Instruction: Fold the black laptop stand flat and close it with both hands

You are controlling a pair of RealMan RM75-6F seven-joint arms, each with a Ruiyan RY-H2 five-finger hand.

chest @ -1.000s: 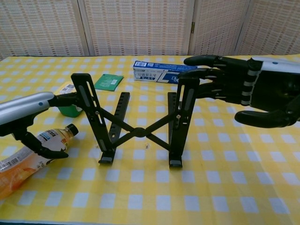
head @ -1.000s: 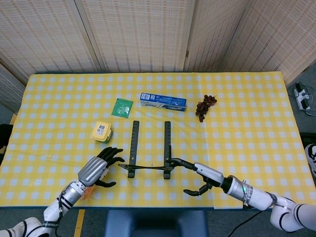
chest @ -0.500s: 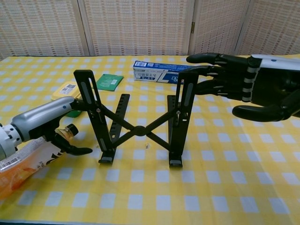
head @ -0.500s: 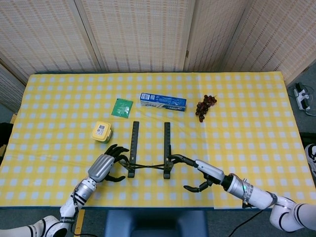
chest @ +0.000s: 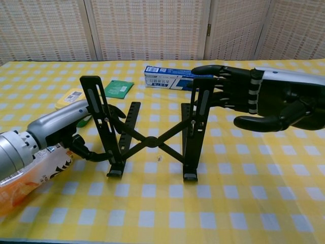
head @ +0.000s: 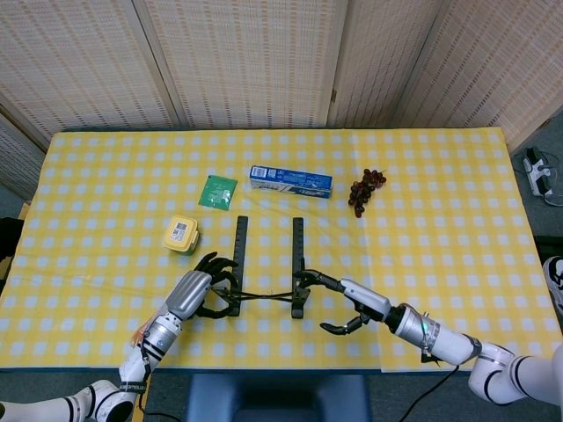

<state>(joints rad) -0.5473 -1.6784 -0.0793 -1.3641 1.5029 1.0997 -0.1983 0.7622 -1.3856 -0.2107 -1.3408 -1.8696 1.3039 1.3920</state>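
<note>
Laptop stand [chest: 147,137] stands unfolded near the front edge of the desk [head: 440,220], both uprights raised, cross-braces meeting at the centre pivot. Left hand [chest: 61,127] wraps the left upright, fingers [chest: 114,113] curled round it, thumb below: holding the stand. Right hand [chest: 254,99] sits at the top of the right upright, fingertips touching it, thumb apart underneath; no closed grip. Orange bottle [chest: 25,173] lies under the left forearm. Toothpaste box [head: 290,181] lies behind the stand.
</note>
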